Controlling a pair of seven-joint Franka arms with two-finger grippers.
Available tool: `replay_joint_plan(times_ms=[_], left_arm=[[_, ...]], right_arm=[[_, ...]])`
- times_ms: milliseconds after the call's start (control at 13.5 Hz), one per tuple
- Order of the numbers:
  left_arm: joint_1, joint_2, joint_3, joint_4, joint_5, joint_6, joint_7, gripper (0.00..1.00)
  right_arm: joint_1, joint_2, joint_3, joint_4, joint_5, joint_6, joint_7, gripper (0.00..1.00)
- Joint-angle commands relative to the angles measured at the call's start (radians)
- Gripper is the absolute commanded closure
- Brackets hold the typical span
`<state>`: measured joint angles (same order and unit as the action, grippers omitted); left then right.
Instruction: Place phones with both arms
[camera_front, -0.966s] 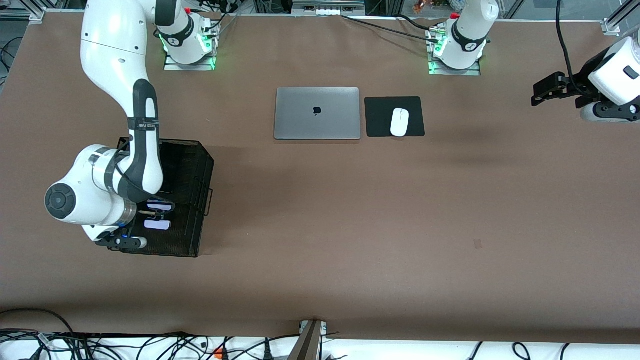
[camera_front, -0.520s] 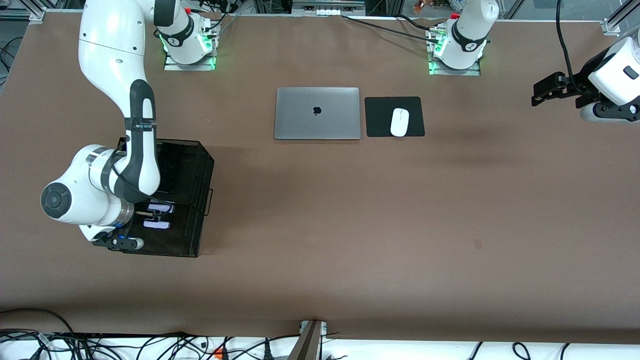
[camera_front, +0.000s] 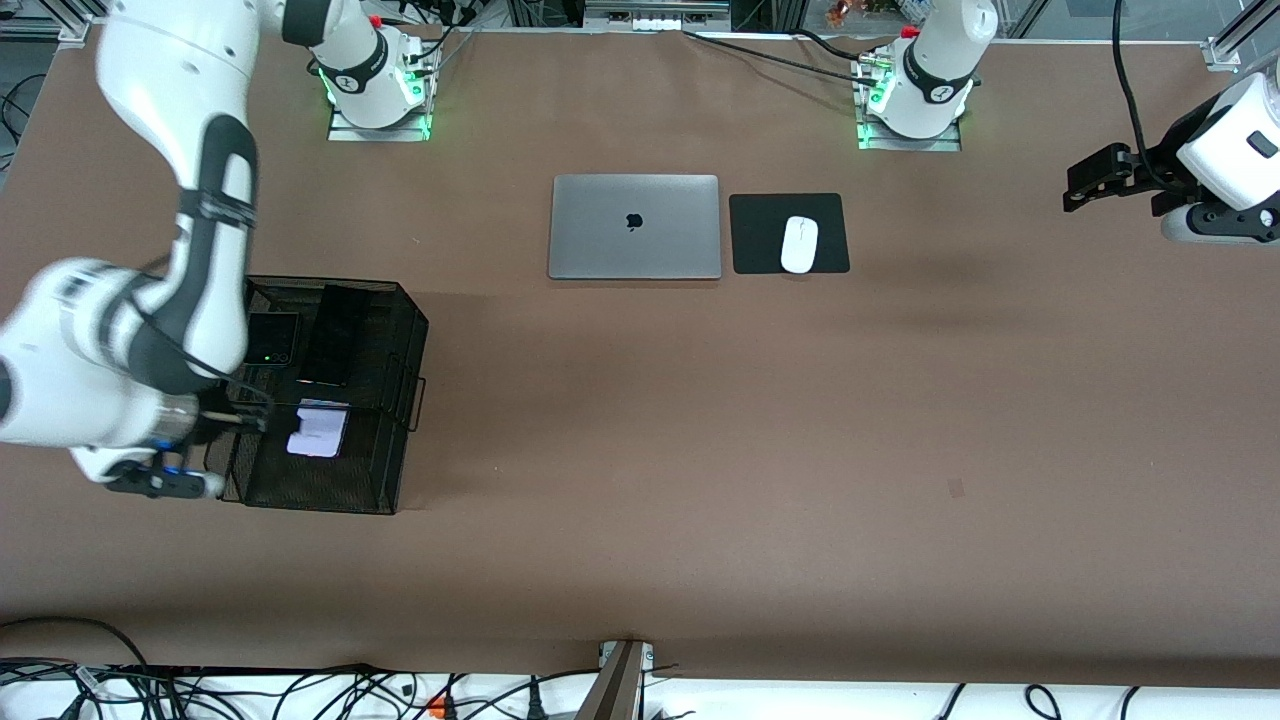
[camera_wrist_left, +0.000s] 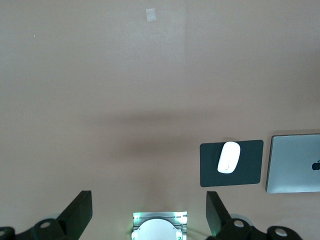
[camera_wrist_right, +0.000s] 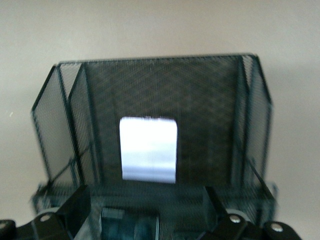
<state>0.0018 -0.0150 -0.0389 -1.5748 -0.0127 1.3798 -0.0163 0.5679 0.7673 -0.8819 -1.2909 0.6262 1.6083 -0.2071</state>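
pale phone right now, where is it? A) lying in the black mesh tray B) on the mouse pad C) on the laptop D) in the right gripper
A: the pale phone lies flat in the black mesh tray, in the compartment nearest the front camera, and the right gripper stands open above it, holding nothing.

Two white jointed arms, right arm (camera_front: 215, 170) with dark grey joint bands and a black cable along its forearm, left arm (camera_front: 1235, 140) with a black cable, round bases lit green on metal plates, red fittings, black two-finger grippers
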Motion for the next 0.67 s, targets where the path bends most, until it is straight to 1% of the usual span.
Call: replay_joint_plan(times_ms=[0, 149, 372, 446, 594], left_arm=[[0.007, -0.010, -0.003, 0.006, -0.010, -0.015, 0.004, 0.00], [0.007, -0.010, -0.003, 0.007, -0.010, -0.015, 0.004, 0.00], [0.007, -0.010, -0.001, 0.007, -0.010, -0.015, 0.006, 0.00], [0.007, -0.011, -0.001, 0.007, -0.010, -0.015, 0.006, 0.00], [0.007, -0.011, -0.001, 0.007, -0.010, -0.016, 0.006, 0.00]], right_arm=[[0.016, -0.106, -0.084, 0.012, 0.009, -0.189, -0.003, 0.01], [0.017, -0.161, -0.133, 0.048, -0.005, -0.298, -0.003, 0.01], [0.018, -0.177, -0.189, 0.111, -0.020, -0.376, -0.006, 0.01], [0.024, -0.193, -0.192, 0.111, -0.035, -0.383, -0.006, 0.01], [0.026, -0.212, -0.189, 0.111, -0.113, -0.384, -0.017, 0.00]])
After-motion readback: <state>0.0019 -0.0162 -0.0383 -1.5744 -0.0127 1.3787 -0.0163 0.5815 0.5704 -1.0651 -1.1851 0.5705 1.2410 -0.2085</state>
